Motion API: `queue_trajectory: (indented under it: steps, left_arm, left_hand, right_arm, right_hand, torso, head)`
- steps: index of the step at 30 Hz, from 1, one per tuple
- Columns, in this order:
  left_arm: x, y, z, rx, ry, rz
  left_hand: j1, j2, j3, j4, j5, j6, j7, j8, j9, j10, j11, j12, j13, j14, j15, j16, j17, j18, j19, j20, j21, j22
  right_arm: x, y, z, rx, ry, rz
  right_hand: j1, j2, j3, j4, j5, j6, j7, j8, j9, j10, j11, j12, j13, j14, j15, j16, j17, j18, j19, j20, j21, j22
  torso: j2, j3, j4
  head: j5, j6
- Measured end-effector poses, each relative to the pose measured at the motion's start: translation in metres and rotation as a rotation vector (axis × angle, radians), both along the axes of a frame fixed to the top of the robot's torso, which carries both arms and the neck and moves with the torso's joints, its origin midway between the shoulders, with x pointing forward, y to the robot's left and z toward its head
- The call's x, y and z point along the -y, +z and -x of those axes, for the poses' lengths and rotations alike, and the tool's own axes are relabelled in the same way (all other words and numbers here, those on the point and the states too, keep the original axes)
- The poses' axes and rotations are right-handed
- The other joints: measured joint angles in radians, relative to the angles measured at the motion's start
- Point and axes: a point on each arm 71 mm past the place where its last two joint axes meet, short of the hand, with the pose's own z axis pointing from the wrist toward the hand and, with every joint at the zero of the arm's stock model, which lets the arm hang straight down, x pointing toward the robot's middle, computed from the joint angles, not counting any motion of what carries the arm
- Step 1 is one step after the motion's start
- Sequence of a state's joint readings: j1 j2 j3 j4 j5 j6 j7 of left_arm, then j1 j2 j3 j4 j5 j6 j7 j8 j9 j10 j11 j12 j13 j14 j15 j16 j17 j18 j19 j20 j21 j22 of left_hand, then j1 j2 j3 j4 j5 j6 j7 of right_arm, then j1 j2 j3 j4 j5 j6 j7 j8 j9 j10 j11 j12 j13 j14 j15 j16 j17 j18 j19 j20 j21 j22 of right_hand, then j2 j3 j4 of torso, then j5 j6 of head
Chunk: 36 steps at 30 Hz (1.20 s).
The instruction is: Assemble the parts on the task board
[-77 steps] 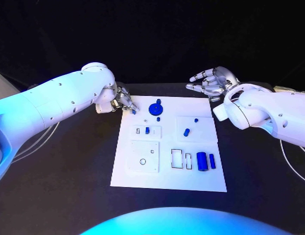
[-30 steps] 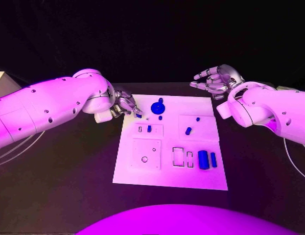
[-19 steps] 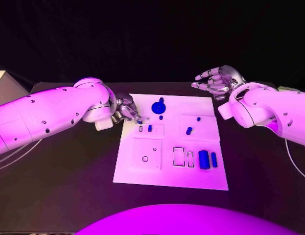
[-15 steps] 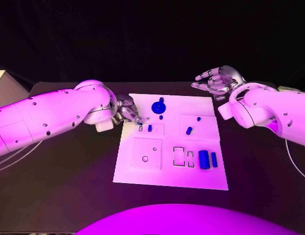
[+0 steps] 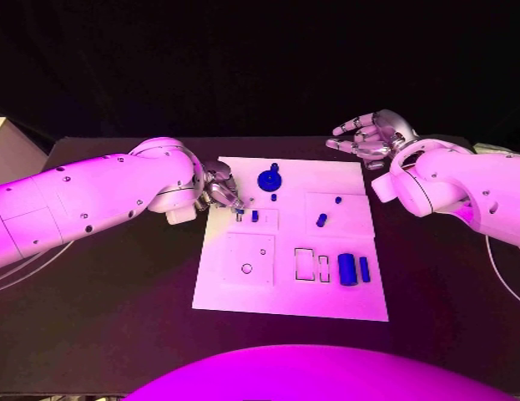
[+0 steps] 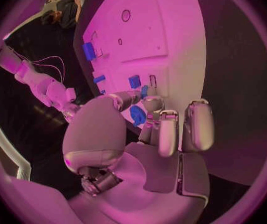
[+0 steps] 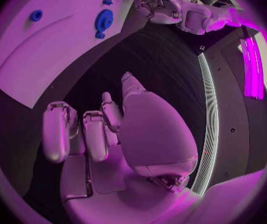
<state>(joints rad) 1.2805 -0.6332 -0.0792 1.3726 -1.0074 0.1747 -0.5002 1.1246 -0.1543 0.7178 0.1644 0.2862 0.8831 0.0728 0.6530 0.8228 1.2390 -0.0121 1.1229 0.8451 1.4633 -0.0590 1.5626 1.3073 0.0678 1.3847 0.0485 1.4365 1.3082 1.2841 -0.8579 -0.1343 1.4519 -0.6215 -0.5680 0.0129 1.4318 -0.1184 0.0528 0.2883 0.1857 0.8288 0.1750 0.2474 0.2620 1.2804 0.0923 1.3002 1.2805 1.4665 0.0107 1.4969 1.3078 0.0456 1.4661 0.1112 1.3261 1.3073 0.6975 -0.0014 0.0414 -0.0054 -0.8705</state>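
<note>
Since the earlier shots, the left robot hand [image 5: 223, 193] had crept down the task board [image 5: 291, 301] edge to the little slot block beside a standing blue part [image 5: 254, 215], pinching a small blue part [image 5: 237, 210] at its fingertips. Head view also had the right robot hand [image 5: 369, 139] hanging past the board's far corner, fingers spread, holding nothing. Left wrist view showed the pinched piece [image 6: 144, 91] right over the board. Right wrist view showed loosely apart fingers [image 7: 60, 130] above the black table [image 7: 152, 59].

white task board [image 5: 286, 301]; blue parts [image 5: 345, 270]; black table [image 5: 115, 309]; silver hands
</note>
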Motion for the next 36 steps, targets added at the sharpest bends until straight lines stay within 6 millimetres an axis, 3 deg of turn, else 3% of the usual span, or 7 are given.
queue_trajectory:
  steps: [36]
  left_arm:
    - [0.0000, -0.0033, 0.0013, -0.022, -0.042, -0.060]
  left_hand:
    - [-0.006, -0.006, 0.013, -0.014, 0.002, 0.000, 0.000, 0.001, -0.003, 0.000, 0.000, 0.000, 0.001, 0.004, -0.003, 0.004, 0.000, 0.000, 0.004, -0.004, 0.000, 0.000]
  right_arm:
    - [-0.0003, -0.0010, -0.0001, 0.000, 0.001, 0.000]
  right_hand:
    - [0.000, 0.000, 0.000, 0.000, 0.000, 0.000, 0.000, 0.000, 0.000, 0.000, 0.000, 0.000, 0.000, 0.000, 0.000, 0.000, 0.000, 0.000, 0.000, 0.000, 0.000, 0.000]
  torso:
    - [-0.002, 0.0012, 0.0004]
  head:
    - [-0.001, -0.002]
